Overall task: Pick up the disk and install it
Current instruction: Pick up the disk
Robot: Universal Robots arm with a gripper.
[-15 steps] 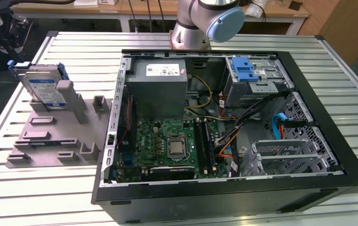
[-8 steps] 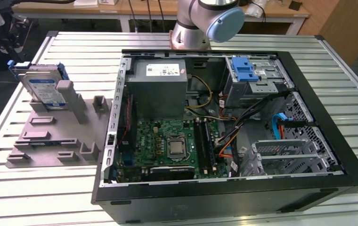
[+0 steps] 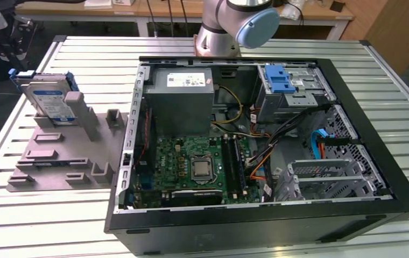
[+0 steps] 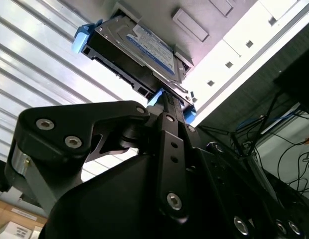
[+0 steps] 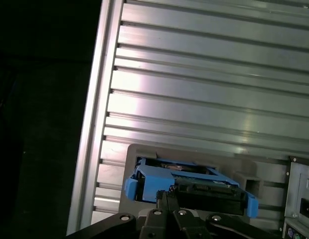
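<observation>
The disk point(image 3: 50, 99) stands on edge in the grey holder point(image 3: 54, 156), at the end of it farthest from the exterior camera, toward the exterior view's left on the ribbed metal counter point(image 3: 47, 226). Its white-and-blue label faces the camera and the blue carrier frames it. The black tool point(image 3: 18, 60) hangs just above and beside the disk's top corner, at the counter's edge. In the second wrist view the tool point(image 4: 167, 98) points at the blue bracket on the narrow edge of the disk point(image 4: 144, 47). In the first wrist view the tool point(image 5: 165, 195) sits right at that edge of the disk point(image 5: 194, 174). Its fingers are together, but whether they are clamped on the bracket, I cannot tell.

To the exterior view's right lies the open computer case point(image 3: 247, 231), well apart from the disk. Inside are a green motherboard point(image 3: 197, 164) and a metal drive cage with a blue latch point(image 3: 282, 81).
</observation>
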